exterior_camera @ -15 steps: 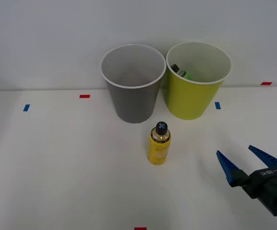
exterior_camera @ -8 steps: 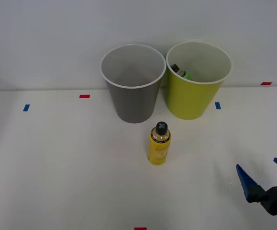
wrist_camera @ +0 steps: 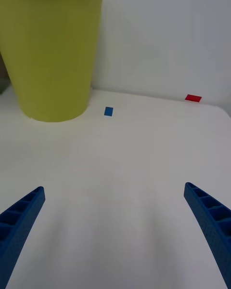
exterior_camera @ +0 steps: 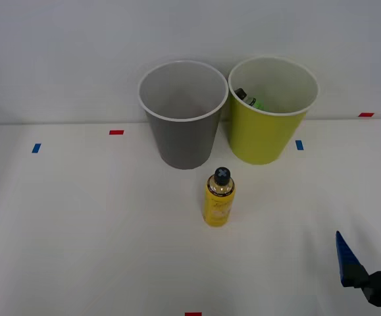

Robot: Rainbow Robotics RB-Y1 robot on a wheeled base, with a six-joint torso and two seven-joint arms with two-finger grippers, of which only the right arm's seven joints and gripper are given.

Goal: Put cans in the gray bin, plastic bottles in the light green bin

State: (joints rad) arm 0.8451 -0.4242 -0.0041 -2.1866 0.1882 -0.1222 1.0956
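A small yellow plastic bottle point(exterior_camera: 219, 199) with a black cap stands upright on the white table, just in front of the two bins. The gray bin point(exterior_camera: 182, 141) is at the back centre, and what shows of its inside is bare. To its right is the light green bin point(exterior_camera: 262, 135) point(wrist_camera: 50, 58), with a dark-capped, green-labelled bottle point(exterior_camera: 248, 99) leaning inside. My right gripper point(exterior_camera: 371, 247) point(wrist_camera: 113, 188) hangs open and empty low at the near right, well away from the yellow bottle. The cans are out of view.
Small red tape marks point(exterior_camera: 116, 132) point(wrist_camera: 193, 97) and blue ones point(exterior_camera: 299, 145) point(wrist_camera: 109, 111) lie flat on the table. A pale wall rises behind the bins. The table's right edge runs near my gripper.
My right gripper has pulled back toward the near right corner, away from the yellow bottle, staying open. The bottle and both bins have not moved.
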